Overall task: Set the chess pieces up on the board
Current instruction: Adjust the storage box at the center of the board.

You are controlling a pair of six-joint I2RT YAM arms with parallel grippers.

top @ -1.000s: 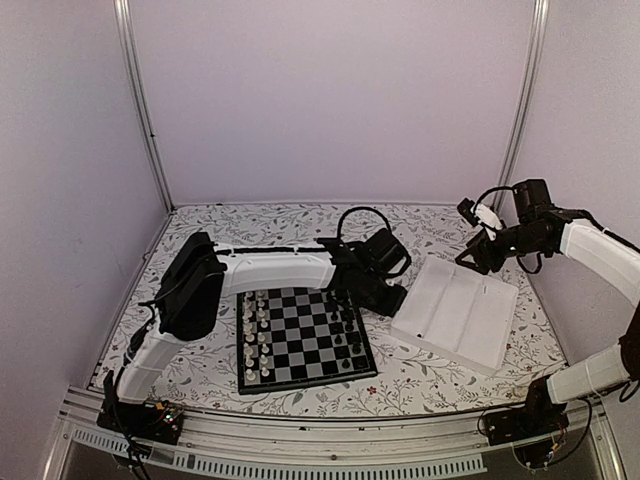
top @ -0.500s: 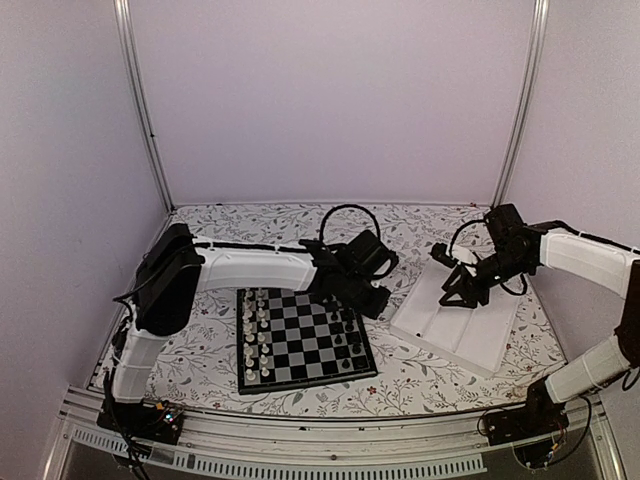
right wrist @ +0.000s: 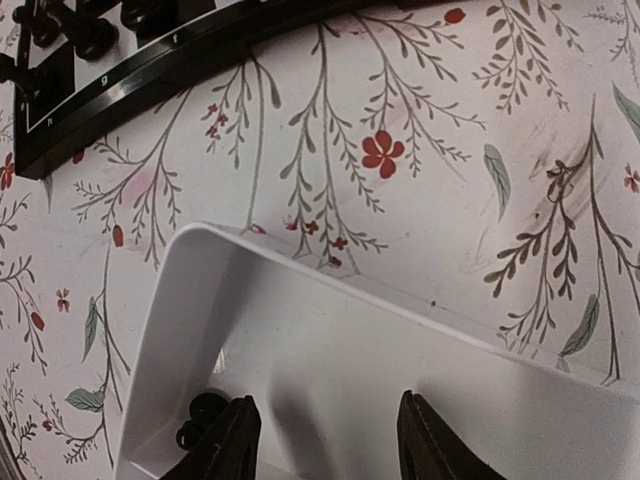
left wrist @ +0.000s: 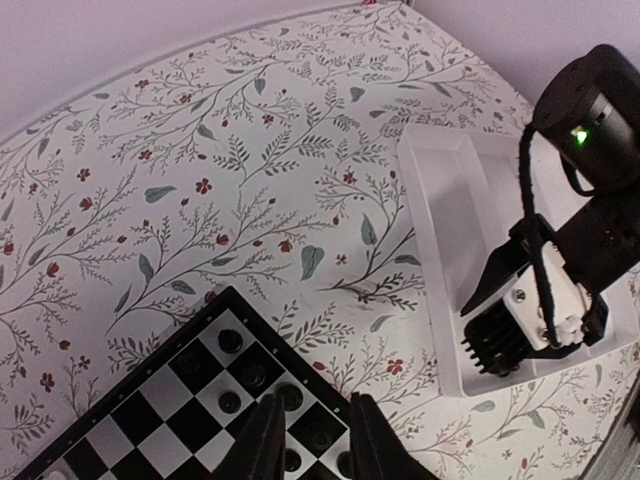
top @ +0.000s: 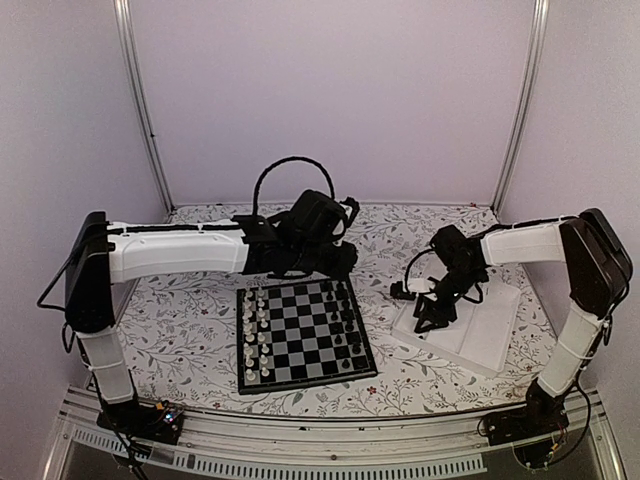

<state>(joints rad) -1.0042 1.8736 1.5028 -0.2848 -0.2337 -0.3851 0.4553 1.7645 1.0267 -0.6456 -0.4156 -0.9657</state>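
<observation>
Both arms shifted: left end effector (left wrist: 313, 405) backed off the far corner of the small black-and-white checkered board (top: 305, 336), jaws only narrowly apart, nothing in them. Right end effector (right wrist: 325, 400) came down over the white ridged plastic tray (top: 482, 330), fingers moderately wide, empty, one tiny black plastic chessman (right wrist: 200, 415) lying just beside them. Other black chessmen (top: 348, 322) stand along the board's right side.

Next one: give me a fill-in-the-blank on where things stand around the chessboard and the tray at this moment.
In the top view, the tray lies to the ____ of the board. In that view, the white chessmen line the board's ____ side. Beside the right hand, inside the tray, lies one ____ chess piece.
Missing words: right; left; black.
</observation>
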